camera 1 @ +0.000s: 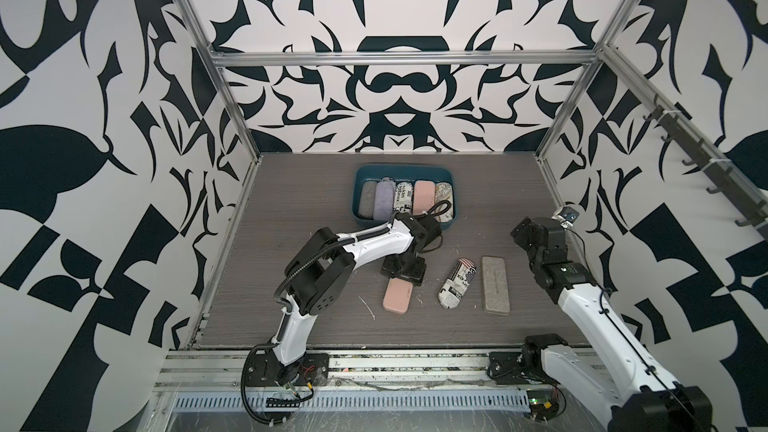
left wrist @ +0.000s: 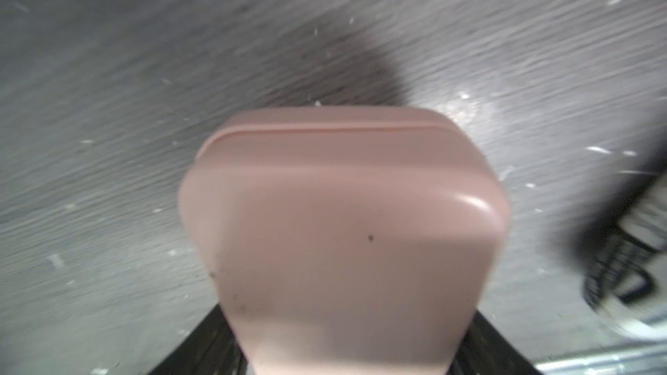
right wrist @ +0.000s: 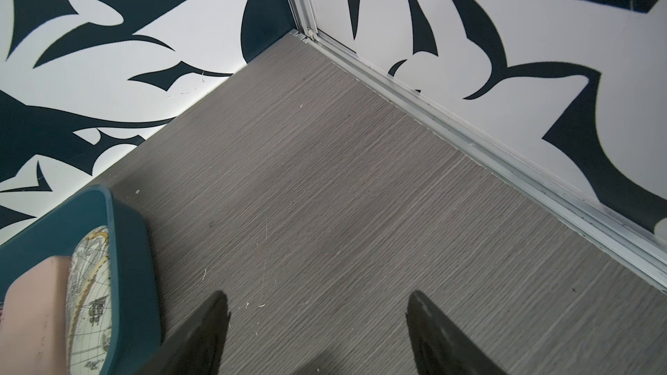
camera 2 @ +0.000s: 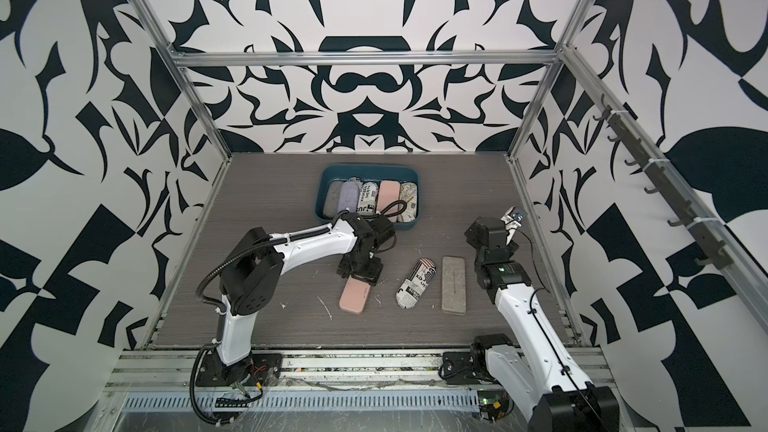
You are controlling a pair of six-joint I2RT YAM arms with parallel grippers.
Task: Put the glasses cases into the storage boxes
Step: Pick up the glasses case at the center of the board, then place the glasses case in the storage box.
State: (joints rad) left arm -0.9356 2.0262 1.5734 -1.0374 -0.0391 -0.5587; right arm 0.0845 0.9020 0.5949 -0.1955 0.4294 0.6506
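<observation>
The teal storage box stands at the back middle with several glasses cases side by side in it. Two cases lie on the table in front of it: a newspaper-print one with a flag, and a grey felt one; a pink one is held up off the table. My left gripper is shut on the far end of the pink case, one dark finger against each side. My right gripper hangs open over bare table right of the box.
The right arm is raised near the right wall, and its wrist view shows the back right corner with an aluminium rail. The left arm reaches across the table in front of the box. Patterned walls close three sides.
</observation>
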